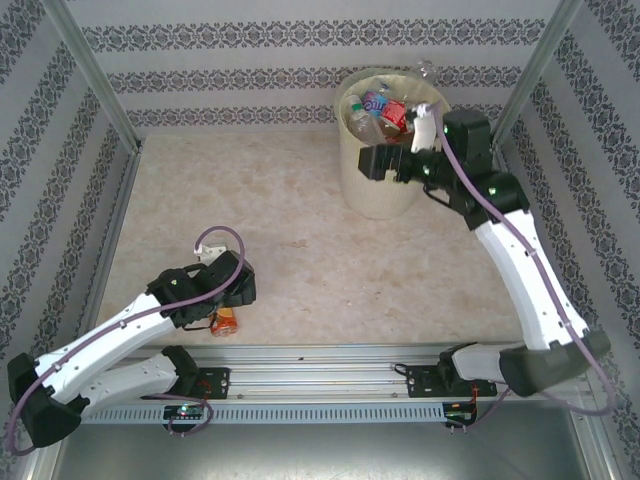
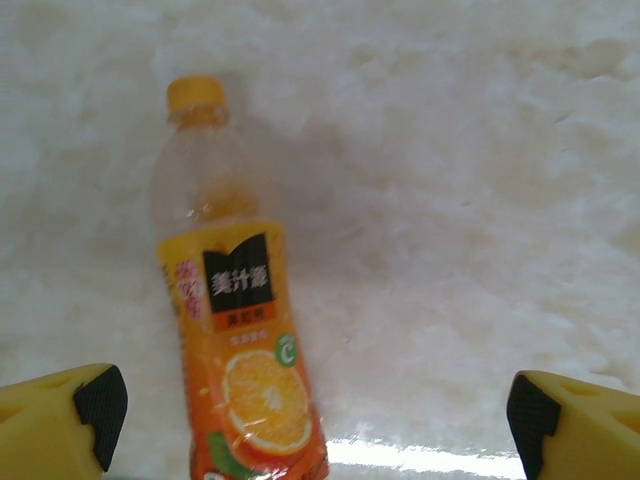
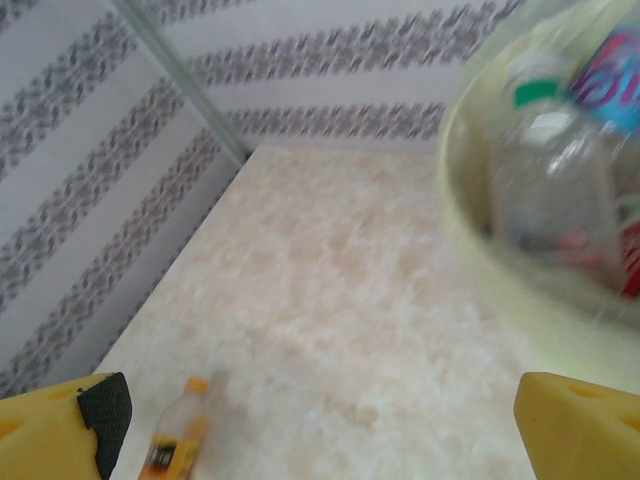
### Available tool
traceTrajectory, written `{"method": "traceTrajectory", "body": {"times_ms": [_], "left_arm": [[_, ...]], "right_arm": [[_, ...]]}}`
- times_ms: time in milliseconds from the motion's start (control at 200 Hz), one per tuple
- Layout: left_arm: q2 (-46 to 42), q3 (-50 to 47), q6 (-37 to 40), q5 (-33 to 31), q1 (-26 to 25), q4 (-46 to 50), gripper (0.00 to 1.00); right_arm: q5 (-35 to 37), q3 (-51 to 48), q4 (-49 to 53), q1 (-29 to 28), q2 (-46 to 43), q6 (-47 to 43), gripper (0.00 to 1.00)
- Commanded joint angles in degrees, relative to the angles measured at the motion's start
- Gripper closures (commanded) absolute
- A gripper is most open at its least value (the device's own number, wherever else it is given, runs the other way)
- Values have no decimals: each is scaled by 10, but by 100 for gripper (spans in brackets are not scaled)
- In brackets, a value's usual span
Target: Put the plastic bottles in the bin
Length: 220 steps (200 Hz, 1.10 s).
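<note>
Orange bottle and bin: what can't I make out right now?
Left wrist: the orange bottle, between the open jaws of the left gripper, loses its base to the bottom edge.
Top external: that bottle is mostly hidden under the left gripper.
Right wrist: the bin and the bottles inside are blurred, the bin cut by the right edge.

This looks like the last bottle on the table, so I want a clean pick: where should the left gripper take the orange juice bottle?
Probably the labelled midbody of the orange juice bottle, from straight above. It lies flat, long sides facing the open left gripper; it narrows toward the cap.
</note>
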<state>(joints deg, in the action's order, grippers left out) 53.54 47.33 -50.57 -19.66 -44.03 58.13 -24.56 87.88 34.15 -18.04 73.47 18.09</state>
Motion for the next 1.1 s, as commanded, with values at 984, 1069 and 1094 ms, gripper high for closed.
{"method": "traceTrajectory", "body": {"times_ms": [984,1069,1094], "left_arm": [[52,-142,4,183,153,-117,39],[54,-131,20,188,153,-118,44],[55,-127,24,190,152,-118,45]], "right_arm": [[-9,-315,-22,-30,-201,64,2],[-5,-323,-29,-29,-205,72,2],[-2,-327,-32,-29,-206,77,2]]}}
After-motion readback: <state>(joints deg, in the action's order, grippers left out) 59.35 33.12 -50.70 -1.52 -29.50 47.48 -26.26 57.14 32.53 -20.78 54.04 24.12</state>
